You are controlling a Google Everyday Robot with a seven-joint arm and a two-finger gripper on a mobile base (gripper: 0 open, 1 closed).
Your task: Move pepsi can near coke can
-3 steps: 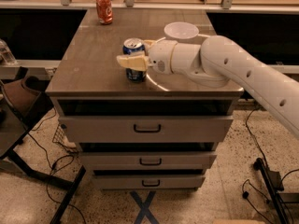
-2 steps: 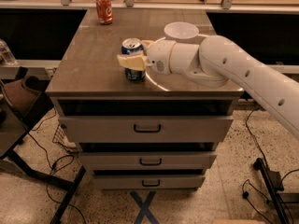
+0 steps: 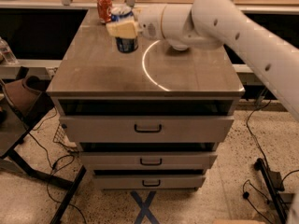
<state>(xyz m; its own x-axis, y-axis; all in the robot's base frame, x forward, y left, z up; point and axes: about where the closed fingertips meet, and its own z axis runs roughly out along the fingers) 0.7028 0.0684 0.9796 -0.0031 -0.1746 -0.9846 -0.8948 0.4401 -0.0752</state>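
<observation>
The dark blue pepsi can (image 3: 126, 44) with a silver top is held upright above the brown cabinet top (image 3: 103, 69), lifted off the surface. My gripper (image 3: 122, 29) is shut on it, its cream fingers (image 3: 122, 29) clamped round the can's middle. The white arm (image 3: 224, 17) reaches in from the right. The red-orange coke can (image 3: 104, 6) stands upright at the far left corner of the top, a short way behind and left of the pepsi can.
The cabinet has three drawers (image 3: 147, 128) below the top. A white bowl is hidden behind the arm. A counter (image 3: 42, 3) runs behind the cabinet. A dark chair (image 3: 23, 97) and cables (image 3: 261, 190) lie on the floor at the sides.
The gripper has lifted the pepsi can and carried it back and left, toward the coke can. The arm now covers the white bowl.
</observation>
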